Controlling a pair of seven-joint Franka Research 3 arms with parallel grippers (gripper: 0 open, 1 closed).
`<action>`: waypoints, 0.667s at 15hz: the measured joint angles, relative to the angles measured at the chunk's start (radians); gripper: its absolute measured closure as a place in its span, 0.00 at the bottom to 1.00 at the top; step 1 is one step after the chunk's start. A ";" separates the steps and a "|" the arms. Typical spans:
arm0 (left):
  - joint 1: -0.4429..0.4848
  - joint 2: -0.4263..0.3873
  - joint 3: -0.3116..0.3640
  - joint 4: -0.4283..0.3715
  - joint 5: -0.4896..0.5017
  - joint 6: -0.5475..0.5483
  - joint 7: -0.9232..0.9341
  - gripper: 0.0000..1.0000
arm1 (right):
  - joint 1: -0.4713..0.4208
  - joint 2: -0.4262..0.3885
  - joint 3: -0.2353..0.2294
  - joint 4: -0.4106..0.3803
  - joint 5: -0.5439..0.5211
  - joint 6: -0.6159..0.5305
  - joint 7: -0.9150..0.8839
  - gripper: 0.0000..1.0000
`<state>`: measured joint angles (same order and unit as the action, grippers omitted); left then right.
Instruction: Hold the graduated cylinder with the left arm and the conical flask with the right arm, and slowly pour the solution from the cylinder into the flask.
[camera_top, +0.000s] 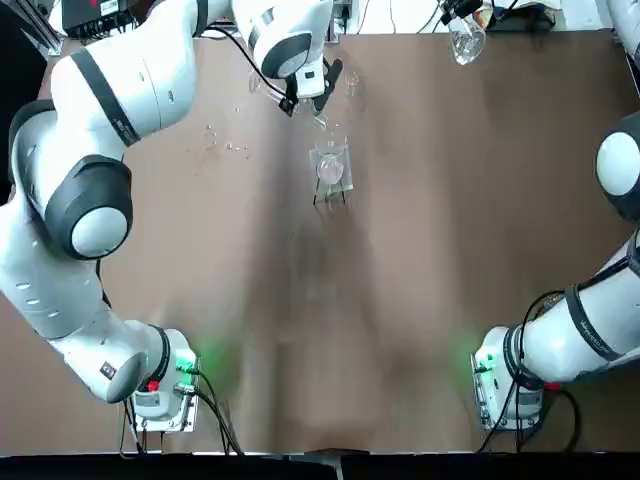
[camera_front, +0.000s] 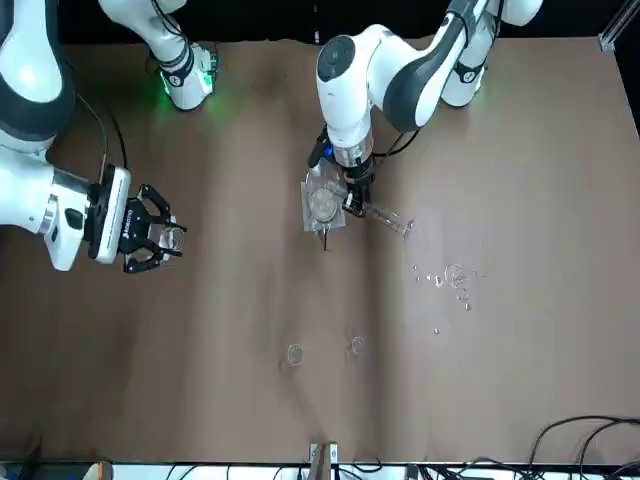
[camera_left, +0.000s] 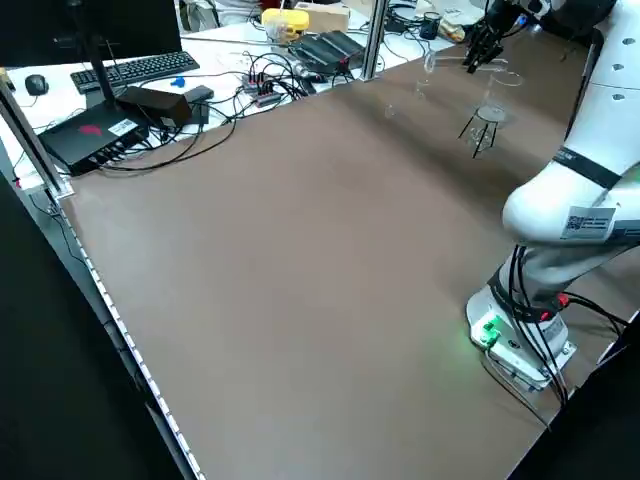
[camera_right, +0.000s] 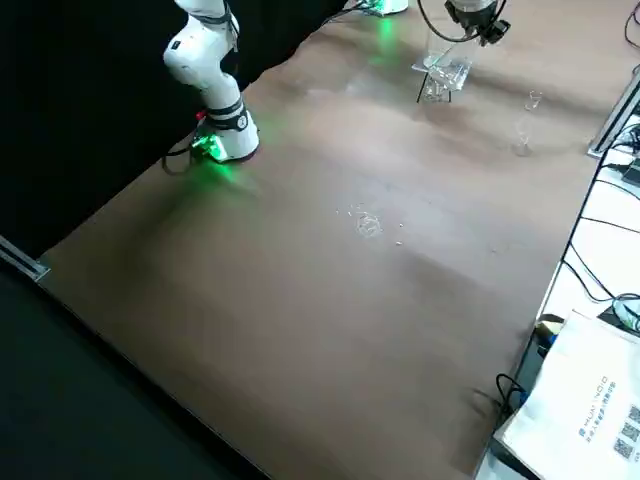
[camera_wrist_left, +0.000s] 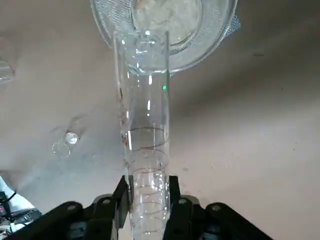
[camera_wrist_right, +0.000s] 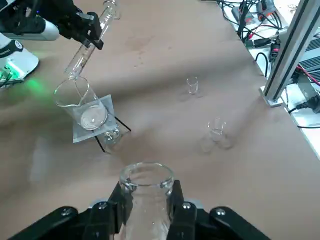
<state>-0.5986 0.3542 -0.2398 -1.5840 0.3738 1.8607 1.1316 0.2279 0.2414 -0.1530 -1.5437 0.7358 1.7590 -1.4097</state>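
On the brown worktop (camera_top: 400, 250) I have a clear beaker (camera_wrist_right: 75, 97) raised on a black stand (camera_wrist_right: 122, 124). My left pincer (camera_wrist_left: 150, 200) grips the graduated cylinder (camera_wrist_left: 145, 135), which tilts with its open end at the beaker's mouth. My right pincer (camera_wrist_right: 150, 205), well apart from the beaker, is closed around the conical flask (camera_wrist_right: 147, 205), held off the worktop.

The left arm (camera_top: 95, 205) at the left of the top view had white rounded segments with dark grey joint bands and white round caps, and the right arm (camera_top: 585, 325) at the right was likewise white, with black cables near its green-lit base.
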 joint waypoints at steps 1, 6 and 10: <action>-0.003 0.000 0.000 0.000 0.005 0.000 -0.002 0.66 | -0.001 0.000 -0.002 0.000 -0.001 0.000 0.000 0.61; -0.011 0.000 0.000 -0.001 0.040 -0.007 -0.003 0.66 | -0.005 0.000 -0.005 0.000 -0.003 -0.001 -0.006 0.61; -0.018 0.000 0.000 -0.001 0.076 -0.020 -0.003 0.66 | -0.013 0.000 -0.008 0.000 -0.004 -0.004 -0.015 0.61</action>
<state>-0.6170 0.3542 -0.2399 -1.5849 0.4498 1.8404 1.1288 0.2152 0.2413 -0.1609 -1.5437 0.7321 1.7548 -1.4246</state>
